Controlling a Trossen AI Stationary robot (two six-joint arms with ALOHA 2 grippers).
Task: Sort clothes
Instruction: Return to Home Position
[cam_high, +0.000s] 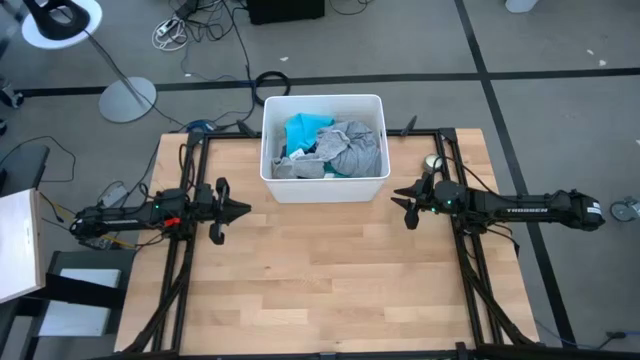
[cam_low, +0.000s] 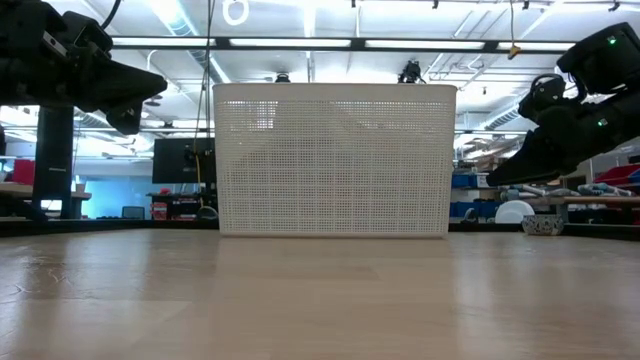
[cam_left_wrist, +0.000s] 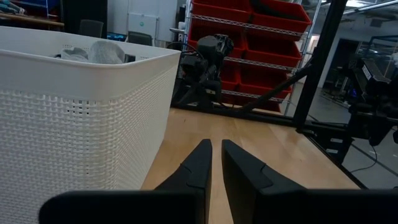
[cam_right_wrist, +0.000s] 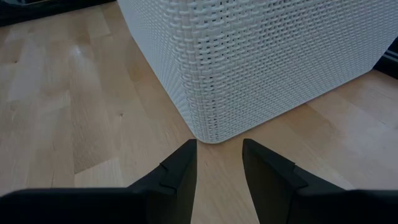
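Note:
The clothes lie piled in a white rectangular bin (cam_high: 325, 190) at the table's far middle: a bright turquoise garment (cam_high: 303, 130), a grey shirt (cam_high: 352, 150) and a dark navy piece (cam_high: 326, 146) between them. The grey cloth also shows over the bin's rim in the left wrist view (cam_left_wrist: 102, 51). My left gripper (cam_high: 246, 209) hovers left of the bin's near left corner, with its fingers almost together (cam_left_wrist: 217, 149) and empty. My right gripper (cam_high: 397, 205) hovers right of the bin's near right corner, open (cam_right_wrist: 219, 149) and empty, pointing at that corner (cam_right_wrist: 208, 134). No socks show.
The bin's mesh wall (cam_low: 333, 160) stands on the table's far half. Bare wood (cam_high: 320, 280) lies between and in front of the two arms. A small round object (cam_high: 433, 162) sits at the far right, beside the right arm.

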